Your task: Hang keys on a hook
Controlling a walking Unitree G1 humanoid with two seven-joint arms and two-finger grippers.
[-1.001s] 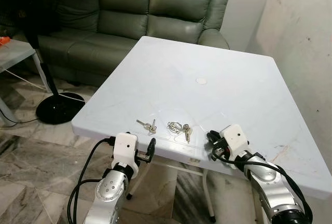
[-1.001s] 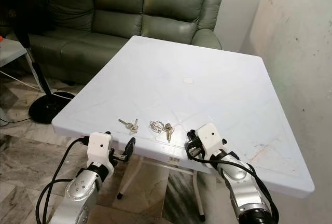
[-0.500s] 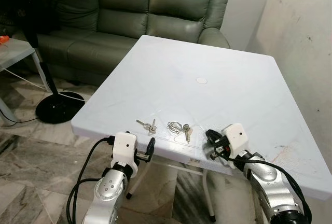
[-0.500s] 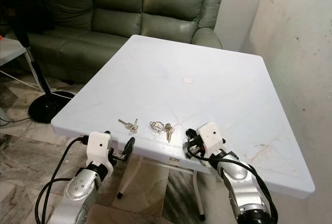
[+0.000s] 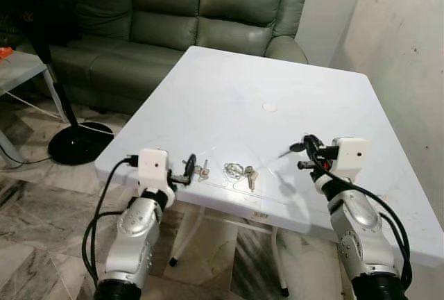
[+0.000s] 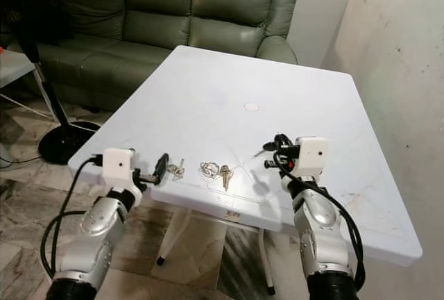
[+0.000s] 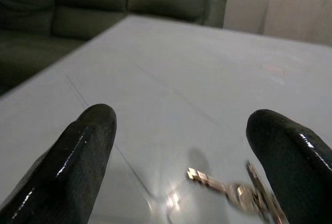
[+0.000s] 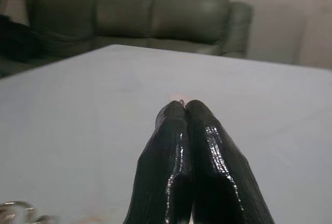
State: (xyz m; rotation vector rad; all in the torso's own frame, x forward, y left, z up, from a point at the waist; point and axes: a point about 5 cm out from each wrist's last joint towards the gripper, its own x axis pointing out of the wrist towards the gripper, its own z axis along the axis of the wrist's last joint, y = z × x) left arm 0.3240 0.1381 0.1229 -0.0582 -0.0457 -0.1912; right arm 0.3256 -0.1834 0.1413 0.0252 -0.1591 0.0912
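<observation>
Two sets of keys lie near the front edge of the white table (image 5: pixel 277 71): a small pair of keys (image 5: pixel 201 170) and, to their right, a key ring with keys (image 5: pixel 239 171). My left gripper (image 5: pixel 189 168) is a little above tabletop height just left of the small pair. In the left wrist view its fingers (image 7: pixel 88 141) stand wide open, with the small keys (image 7: pixel 233 189) on the table ahead, between them. My right gripper (image 5: pixel 295 151) hovers over the table to the right of the key ring. Its fingertips (image 8: pixel 184 111) are pressed together on a thin object that sticks out past them.
A small white round cap (image 5: pixel 269 107) sits at the table's middle. A green sofa (image 5: pixel 194 15) stands behind the table. A black fan stand (image 5: pixel 76 144) and a low side table (image 5: pixel 17 67) are at the left. A wall (image 5: pixel 402 36) runs close along the right.
Both arms have risen from about tabletop height to above it. The left gripper now sits beside the small keys, and the right gripper has moved up and to the right.
</observation>
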